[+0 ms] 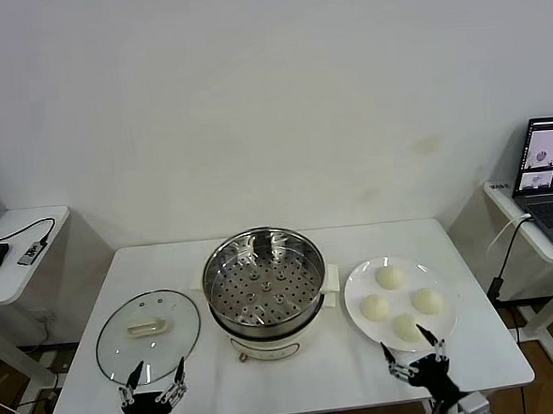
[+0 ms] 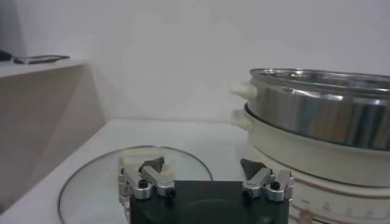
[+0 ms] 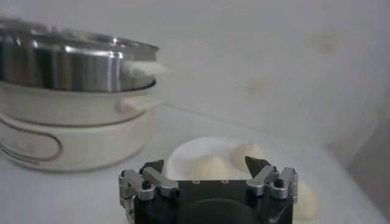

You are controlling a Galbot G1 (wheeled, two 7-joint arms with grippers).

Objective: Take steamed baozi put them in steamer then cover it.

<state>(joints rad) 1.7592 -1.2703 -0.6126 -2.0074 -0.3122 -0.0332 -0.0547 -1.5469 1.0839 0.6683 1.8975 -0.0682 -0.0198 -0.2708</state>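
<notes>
White table (image 1: 296,375): steamer (image 1: 264,287) at ctr, uncovered; lid (image 1: 148,335) flat nr left edge; 4 buns (image 1: 401,303) on plate (image 1: 356,282) nr right edge. Left gripper (image 1: 155,372), right gripper (image 1: 413,347) at front edge, fingers apart, holding nothing.

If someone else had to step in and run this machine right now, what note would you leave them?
Left claw: open, empty, at the table's near edge by the cover.
Right claw: open, empty, at the near rim of the plate.
Steamer: mid-table, uncovered, tray empty.
Four baozi: all on the plate, right of the steamer.
Cover: flat on the table, left of the steamer.
Done: nothing.
Left: move all four baozi into the steamer, then put the cover on.
</notes>
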